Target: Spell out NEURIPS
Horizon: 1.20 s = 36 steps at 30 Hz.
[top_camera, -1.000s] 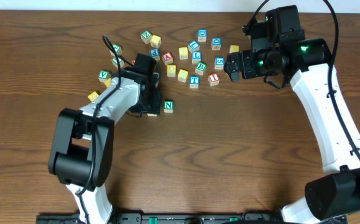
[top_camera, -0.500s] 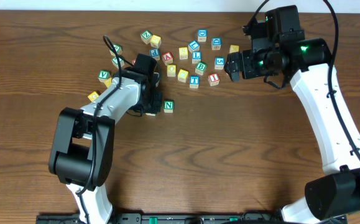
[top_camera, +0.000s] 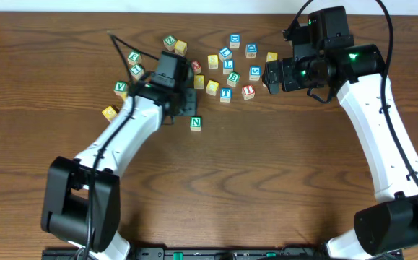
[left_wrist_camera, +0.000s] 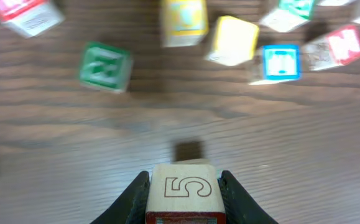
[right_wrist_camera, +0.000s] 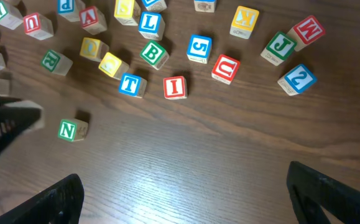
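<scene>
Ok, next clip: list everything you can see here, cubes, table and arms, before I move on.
green N wooden cube: one, green letter, alone on the table, nearer the robot than the scatter
red I wooden cube: one, red letter, at the scatter's near edge
blue T wooden cube: one, blue letter, beside the I
other wooden letter cubes: over twenty, green, red, blue and yellow, scattered on the far side
held wooden cube: one, bare face carved 5 or S, red face beneath, lifted off the table
dark brown wooden table: one, under everything
left gripper: one, black, shut on the held cube
right gripper: one, black, open, above the scatter
</scene>
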Each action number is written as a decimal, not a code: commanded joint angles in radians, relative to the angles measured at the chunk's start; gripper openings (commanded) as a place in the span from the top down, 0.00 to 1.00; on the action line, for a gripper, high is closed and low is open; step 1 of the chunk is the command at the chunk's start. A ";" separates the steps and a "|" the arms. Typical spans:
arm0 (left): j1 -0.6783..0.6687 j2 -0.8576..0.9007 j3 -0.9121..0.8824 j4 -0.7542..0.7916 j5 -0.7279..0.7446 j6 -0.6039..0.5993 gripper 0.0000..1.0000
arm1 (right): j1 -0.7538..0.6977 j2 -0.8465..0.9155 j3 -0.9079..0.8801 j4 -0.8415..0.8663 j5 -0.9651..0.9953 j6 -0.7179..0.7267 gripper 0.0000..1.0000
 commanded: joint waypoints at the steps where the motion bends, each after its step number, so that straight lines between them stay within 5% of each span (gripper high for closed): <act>1: -0.092 0.026 0.012 0.047 -0.007 -0.034 0.76 | 0.001 -0.003 0.017 -0.011 0.031 0.009 0.01; 8: -0.174 0.110 0.012 0.098 -0.078 -0.117 0.76 | 0.000 -0.003 0.017 -0.039 0.060 0.009 0.01; 36: -0.174 0.199 0.009 0.042 -0.140 -0.143 0.76 | 0.000 -0.003 0.017 -0.048 0.060 0.002 0.01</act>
